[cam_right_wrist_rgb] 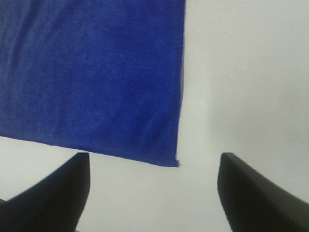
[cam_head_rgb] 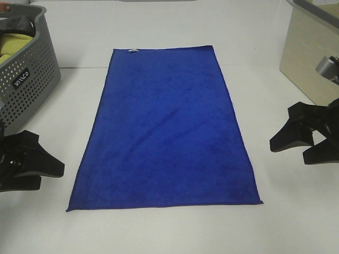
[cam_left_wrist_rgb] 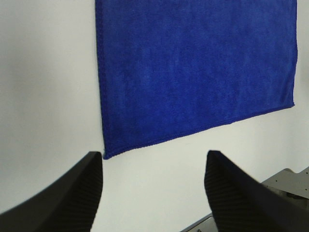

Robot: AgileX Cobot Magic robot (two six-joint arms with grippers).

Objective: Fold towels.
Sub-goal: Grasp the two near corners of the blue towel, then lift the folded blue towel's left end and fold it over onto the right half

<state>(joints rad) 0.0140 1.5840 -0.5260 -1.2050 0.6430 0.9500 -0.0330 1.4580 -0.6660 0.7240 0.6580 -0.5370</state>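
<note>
Both lower corners of the blue towel (cam_head_rgb: 167, 127) may slip if a pinch catches only plush, not the hem, making a crooked fold. The left gripper (cam_head_rgb: 52, 177), lower left, and right gripper (cam_head_rgb: 288, 152), right edge, stand wide open, holding nothing. The towel lies flat and smooth in the centre, white tag (cam_head_rgb: 133, 51) at its top edge.

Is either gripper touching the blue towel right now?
No, the left gripper and the right gripper are both out to the sides of the blue towel, with bare table between them and its edges.
</note>
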